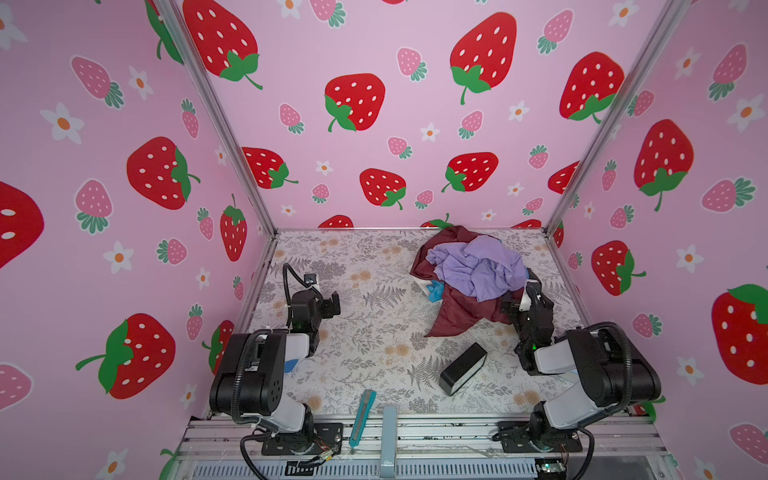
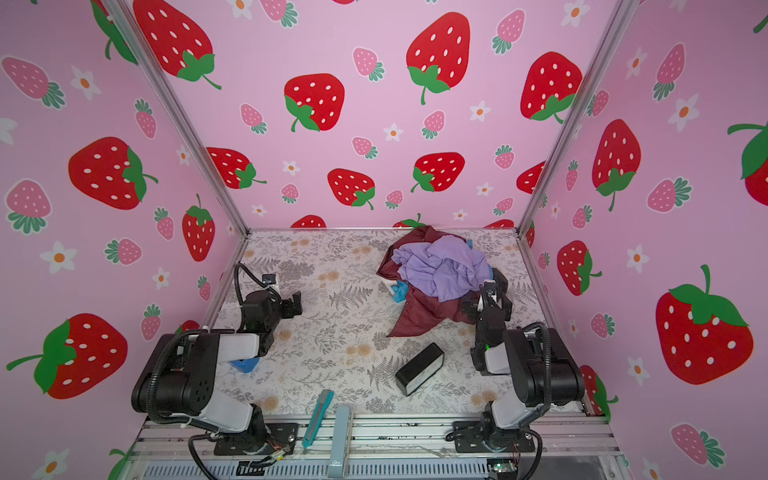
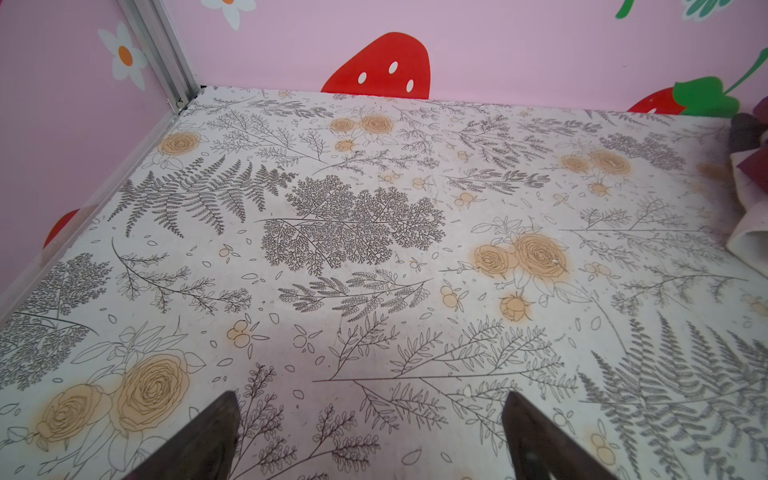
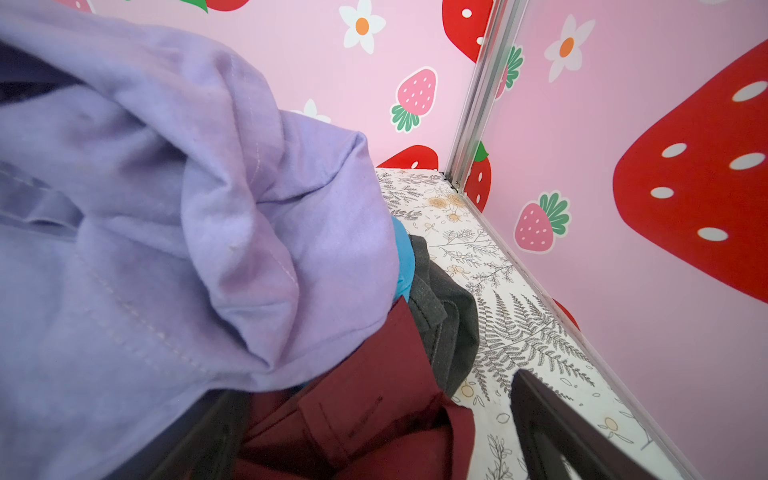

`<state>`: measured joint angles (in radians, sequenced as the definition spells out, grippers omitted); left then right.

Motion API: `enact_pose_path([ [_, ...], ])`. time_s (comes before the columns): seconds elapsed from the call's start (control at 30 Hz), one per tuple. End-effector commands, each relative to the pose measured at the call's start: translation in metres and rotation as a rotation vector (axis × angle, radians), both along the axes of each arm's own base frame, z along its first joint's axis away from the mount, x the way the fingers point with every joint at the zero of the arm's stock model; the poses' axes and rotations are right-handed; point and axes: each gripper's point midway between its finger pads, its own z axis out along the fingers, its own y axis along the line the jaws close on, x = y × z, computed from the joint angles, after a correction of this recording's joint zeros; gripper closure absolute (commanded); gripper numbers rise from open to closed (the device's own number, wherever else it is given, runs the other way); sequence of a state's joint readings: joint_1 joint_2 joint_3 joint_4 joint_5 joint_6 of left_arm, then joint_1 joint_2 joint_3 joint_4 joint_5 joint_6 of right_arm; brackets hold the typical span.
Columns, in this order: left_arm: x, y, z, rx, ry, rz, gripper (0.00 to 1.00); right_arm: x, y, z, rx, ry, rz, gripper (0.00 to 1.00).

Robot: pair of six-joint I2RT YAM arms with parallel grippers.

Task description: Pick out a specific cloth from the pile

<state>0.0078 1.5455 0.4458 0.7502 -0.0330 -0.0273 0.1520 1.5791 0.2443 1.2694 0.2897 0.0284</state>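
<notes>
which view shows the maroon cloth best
Both top views: the maroon cloth spreads out from under the lavender garment, outline visible. The right wrist view shows only a close-up fold between open fingers; the left wrist view catches just a sliver.

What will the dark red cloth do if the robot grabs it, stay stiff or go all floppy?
Probably floppy: the maroon cloth lies crumpled in soft folds. It looks thin and slightly shiny, so it may slip between the right gripper's open jaws. The lavender garment lies on top, so it would likely drag along.
</notes>
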Motion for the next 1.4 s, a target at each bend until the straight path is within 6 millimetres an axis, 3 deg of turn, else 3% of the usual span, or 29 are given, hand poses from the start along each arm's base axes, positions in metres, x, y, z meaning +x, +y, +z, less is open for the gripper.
enact_pose_path([
  [0.0, 0.005, 0.000, 0.006, -0.008, -0.018, -0.003, 0.01, 0.003, -0.002, 0.008, 0.007, -0.026, -0.004, 0.00],
  [0.17, 0.006, 0.001, 0.012, -0.008, -0.022, 0.005, 0.01, 0.003, -0.012, 0.017, 0.012, -0.027, -0.088, 0.00],
  [0.33, 0.005, 0.005, 0.045, -0.042, 0.111, 0.050, 0.01, 0.007, -0.016, 0.027, 0.039, 0.041, -0.140, 0.00],
  [0.47, -0.001, -0.020, 0.090, -0.126, 0.087, -0.068, 0.01, 0.010, -0.007, 0.042, 0.097, 0.071, -0.110, 0.00],
  [0.53, -0.009, -0.042, 0.116, -0.188, 0.046, -0.179, 0.01, 0.010, -0.004, 0.045, 0.108, 0.108, -0.108, 0.00],
  [0.7, -0.050, -0.105, 0.179, -0.351, 0.001, -0.549, 0.01, 0.004, 0.001, 0.056, 0.117, 0.211, -0.103, 0.00],
  [0.87, -0.096, -0.153, 0.214, -0.583, 0.046, -0.876, 0.01, -0.005, 0.013, 0.067, 0.149, 0.287, -0.082, 0.00],
  [0.93, -0.106, -0.162, 0.215, -0.630, 0.067, -0.931, 0.01, -0.008, 0.029, 0.078, 0.145, 0.284, -0.024, 0.00],
  [1.13, -0.143, -0.189, 0.191, -0.590, 0.143, -1.043, 0.01, -0.019, 0.090, 0.104, 0.084, 0.320, 0.130, 0.01],
  [1.37, -0.158, -0.204, 0.178, -0.550, 0.204, -1.110, 0.01, -0.028, 0.160, 0.087, 0.041, 0.473, 0.297, 0.15],
])
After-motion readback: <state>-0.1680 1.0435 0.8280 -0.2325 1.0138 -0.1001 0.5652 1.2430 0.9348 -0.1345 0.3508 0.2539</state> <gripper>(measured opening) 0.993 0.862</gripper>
